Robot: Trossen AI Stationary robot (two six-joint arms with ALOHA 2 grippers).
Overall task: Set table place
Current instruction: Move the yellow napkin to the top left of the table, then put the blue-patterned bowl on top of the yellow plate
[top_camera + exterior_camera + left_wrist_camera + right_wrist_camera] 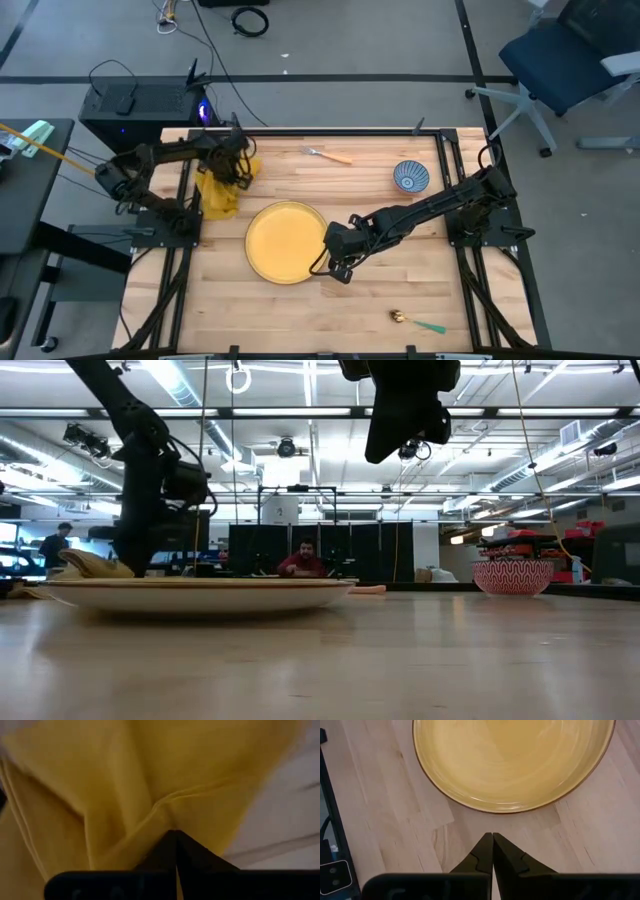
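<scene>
The yellow cloth napkin (220,190) lies bunched on the wooden table (400,290) at the far left, and my left gripper (236,166) is shut on its far end. The round yellow plate (285,241) rests flat at the table's middle. My right gripper (331,263) is shut and empty, raised above the table just right of the plate's rim (510,810). The blue-patterned bowl (410,177) stands at the far right. The orange-handled fork (329,154) lies near the far edge. The green-handled spoon (419,323) lies near the front edge. My left gripper pinches a raised fold of the napkin (162,807) between its two fingertips, coming from above and pointing down. How many layers it has I cannot tell. The rest of the napkin (218,200) lies slack and crumpled on the table toward the near side.
Black metal rails (455,170) edge the table on both sides. A black box (140,100) stands beyond the far left corner. Bare wood lies between the plate and the bowl. A person (305,560) sits in the room behind the table.
</scene>
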